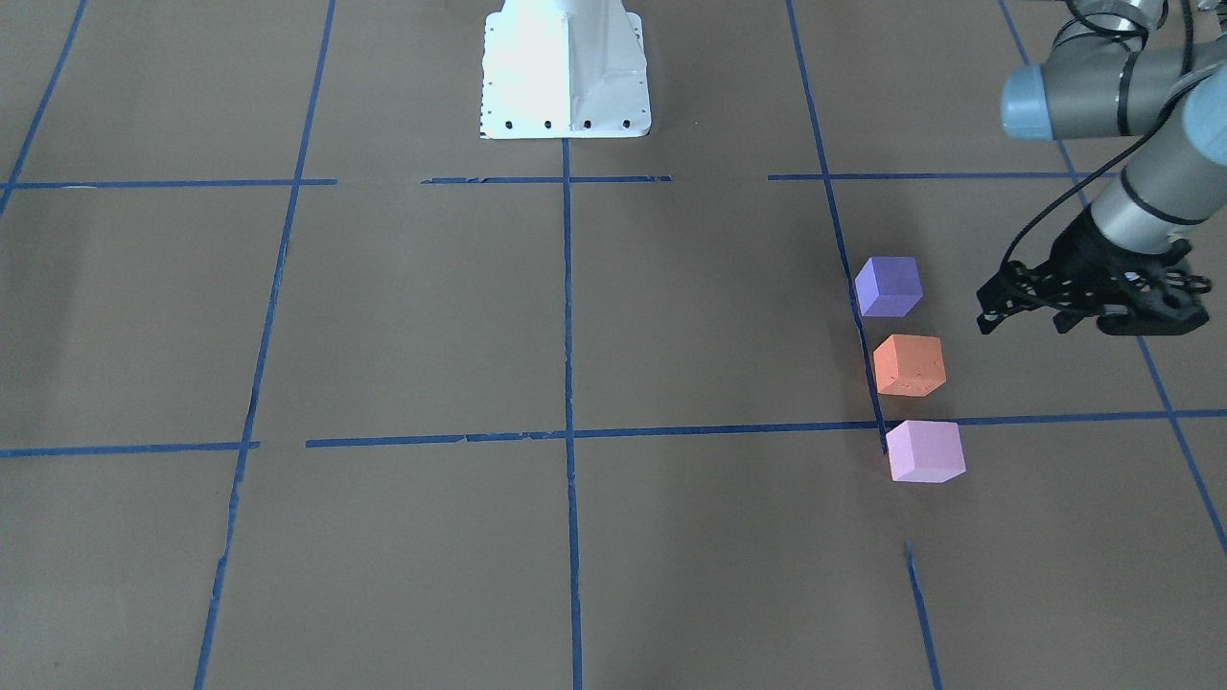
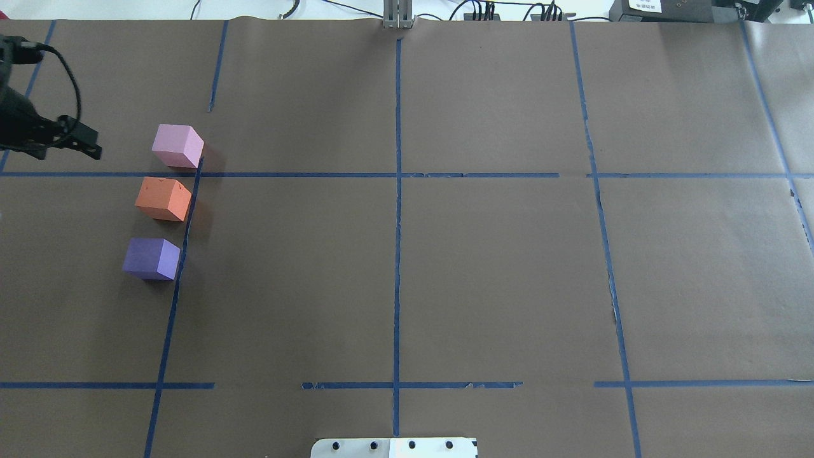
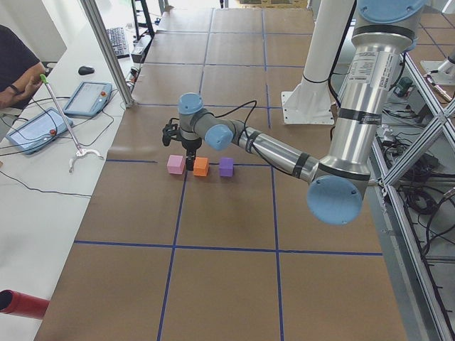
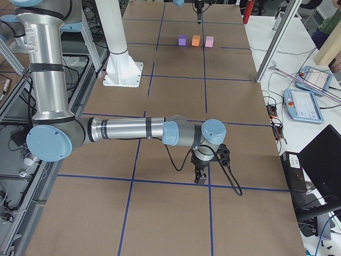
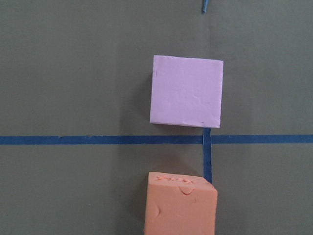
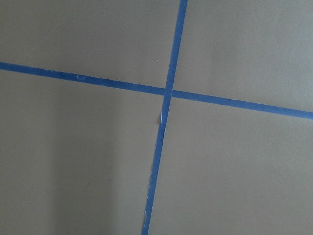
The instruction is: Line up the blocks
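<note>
Purple block (image 1: 889, 286), orange block (image 1: 909, 365) and pink block (image 1: 925, 450) sit in a row along the tape line (image 1: 844, 251) on the robot's left, the left gripper (image 1: 1023, 321) hangs spread and empty beside them (the right gripper (image 4: 201, 178) is empty too, but whether it is spread I cannot tell), and they look light and squashy, so pinch opposite flat faces gently.

Left claw (image 1: 1022, 314) pointing down, wrist bent just above it, left arm (image 1: 1141, 196) stretching back from it, jaws open; right claw (image 4: 201, 176) pointing down, level forearm (image 4: 128, 129) behind it, jaws unreadable

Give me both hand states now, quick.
Left hand: open, holding nothing.
Right hand: holding nothing, open or closed I cannot tell; seen only from the side view.
</note>
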`<act>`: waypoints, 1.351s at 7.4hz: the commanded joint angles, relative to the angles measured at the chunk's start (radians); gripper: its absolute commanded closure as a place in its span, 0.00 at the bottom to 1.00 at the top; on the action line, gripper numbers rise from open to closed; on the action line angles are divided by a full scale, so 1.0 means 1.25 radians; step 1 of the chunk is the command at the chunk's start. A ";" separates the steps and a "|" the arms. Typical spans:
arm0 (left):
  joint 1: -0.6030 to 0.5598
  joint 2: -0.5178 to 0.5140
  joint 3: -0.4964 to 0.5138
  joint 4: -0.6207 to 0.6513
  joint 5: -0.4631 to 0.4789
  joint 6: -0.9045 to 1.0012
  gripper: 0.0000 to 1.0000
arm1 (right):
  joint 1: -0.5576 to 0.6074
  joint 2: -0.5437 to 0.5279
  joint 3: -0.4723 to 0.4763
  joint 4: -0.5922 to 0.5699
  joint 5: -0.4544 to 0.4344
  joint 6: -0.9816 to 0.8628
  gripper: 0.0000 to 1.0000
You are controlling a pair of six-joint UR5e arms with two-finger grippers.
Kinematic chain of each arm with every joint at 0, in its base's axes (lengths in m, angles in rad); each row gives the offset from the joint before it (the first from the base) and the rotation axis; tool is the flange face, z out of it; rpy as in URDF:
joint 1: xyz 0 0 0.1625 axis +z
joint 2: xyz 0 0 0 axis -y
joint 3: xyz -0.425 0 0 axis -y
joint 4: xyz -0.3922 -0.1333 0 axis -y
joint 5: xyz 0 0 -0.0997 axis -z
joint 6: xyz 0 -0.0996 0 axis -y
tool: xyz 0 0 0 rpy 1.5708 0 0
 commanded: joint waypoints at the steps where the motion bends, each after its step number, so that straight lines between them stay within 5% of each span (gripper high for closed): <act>1: -0.134 0.082 0.010 0.002 -0.024 0.236 0.00 | 0.000 0.000 0.000 0.000 0.000 0.000 0.00; 5: -0.333 0.145 0.093 -0.001 -0.028 0.531 0.00 | 0.000 0.000 0.000 0.000 0.000 0.000 0.00; 10: -0.344 0.190 0.114 -0.008 -0.117 0.525 0.00 | 0.000 0.000 0.000 0.000 0.000 0.000 0.00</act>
